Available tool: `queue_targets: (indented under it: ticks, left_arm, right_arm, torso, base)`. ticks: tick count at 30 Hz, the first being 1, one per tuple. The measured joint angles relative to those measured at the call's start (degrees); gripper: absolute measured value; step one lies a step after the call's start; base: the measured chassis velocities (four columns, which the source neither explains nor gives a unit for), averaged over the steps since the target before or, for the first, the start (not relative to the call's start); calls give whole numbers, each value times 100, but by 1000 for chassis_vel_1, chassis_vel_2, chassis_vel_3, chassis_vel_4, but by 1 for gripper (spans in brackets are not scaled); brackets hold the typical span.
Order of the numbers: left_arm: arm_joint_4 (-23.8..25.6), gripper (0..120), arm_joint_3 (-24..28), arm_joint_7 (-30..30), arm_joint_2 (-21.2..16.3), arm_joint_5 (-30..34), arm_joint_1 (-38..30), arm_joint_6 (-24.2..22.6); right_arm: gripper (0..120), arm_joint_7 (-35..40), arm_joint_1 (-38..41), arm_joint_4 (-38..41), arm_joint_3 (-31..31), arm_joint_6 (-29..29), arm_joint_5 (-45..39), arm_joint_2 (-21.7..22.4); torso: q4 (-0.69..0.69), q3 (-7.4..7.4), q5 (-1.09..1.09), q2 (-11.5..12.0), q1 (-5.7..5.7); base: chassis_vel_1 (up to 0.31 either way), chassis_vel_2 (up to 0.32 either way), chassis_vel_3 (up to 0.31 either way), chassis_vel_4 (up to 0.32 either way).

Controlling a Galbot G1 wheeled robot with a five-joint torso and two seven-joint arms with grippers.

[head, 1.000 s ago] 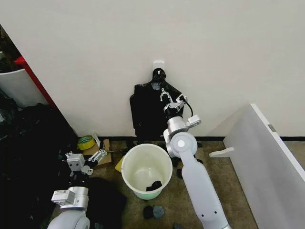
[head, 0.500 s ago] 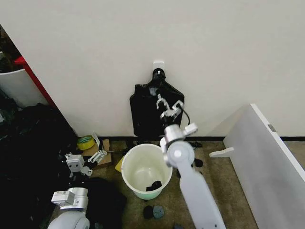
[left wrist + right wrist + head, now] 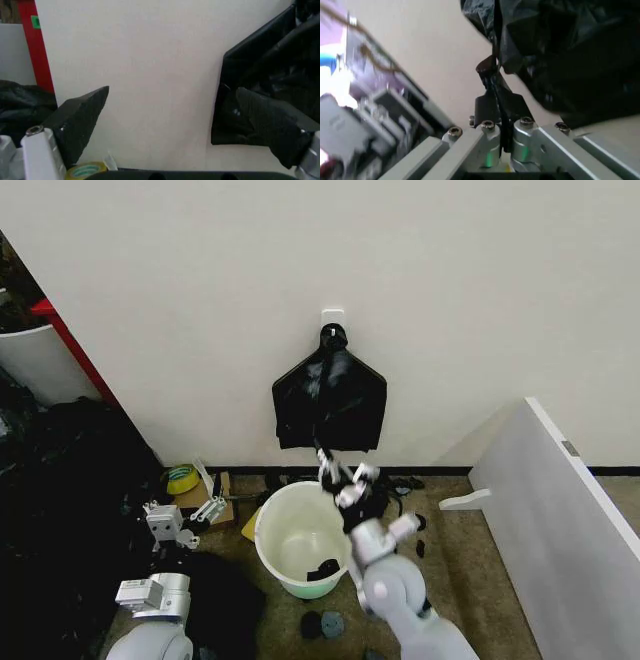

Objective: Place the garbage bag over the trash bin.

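Garbage bag point(image 3: 330, 398) hanging from a wall hook point(image 3: 332, 332), a strand pulled down toward the trash bin point(image 3: 305, 538) on the floor just below. Right gripper point(image 3: 338, 477) over the bin's far rim, fingers pinched tight on that strand. Left gripper point(image 3: 186, 516) parked on the left, fingers spread, holding nothing.

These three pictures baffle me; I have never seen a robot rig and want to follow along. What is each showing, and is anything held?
The wide picture looks down from the robot's head. Its right gripper, fingers shut, pinches a strip of the garbage bag hanging from a wall hook, above the white trash bin. The left gripper waits open well above the floor by a tape roll. The other two pictures come from cameras on each wrist: one shows the left's open fingers, one the pinched plastic.
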State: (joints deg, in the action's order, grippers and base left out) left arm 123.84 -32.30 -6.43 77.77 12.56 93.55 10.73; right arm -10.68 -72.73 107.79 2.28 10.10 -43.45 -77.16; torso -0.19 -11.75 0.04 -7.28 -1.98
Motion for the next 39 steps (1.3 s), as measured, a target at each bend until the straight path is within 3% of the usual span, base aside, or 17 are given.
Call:
queue_targets:
  ticks: [12, 25, 37, 39]
  left_arm:
    - [6, 100, 12, 3, 13, 3, -28, 1]
    - [4, 100, 16, 12, 29, 2, -36, 6]
    - [-21, 100, 15, 15, 43, 0, -56, 8]
    - [-35, 100, 16, 15, 44, 0, -67, 8]
  right_arm:
    - [0, -866, -507, -492, -9, 483, 864, 462]
    - [0, -2365, -568, -1312, 442, 1158, 1714, 389]
    - [0, -2321, -385, -1312, 577, 1343, 1649, 268]
    - [7, -2287, -392, -1312, 644, 1578, 1919, 304]
  torso:
    - [0, 0, 1, 0, -1]
    - [0, -1, -1, 0, -1]
    - [0, -1, 1, 0, -1]
    - [0, -1, 0, 0, -1]
  base:
    - [0, 0, 0, 0]
    - [0, 0, 0, 0]
    - [0, 0, 0, 0]
    - [0, 0, 0, 0]
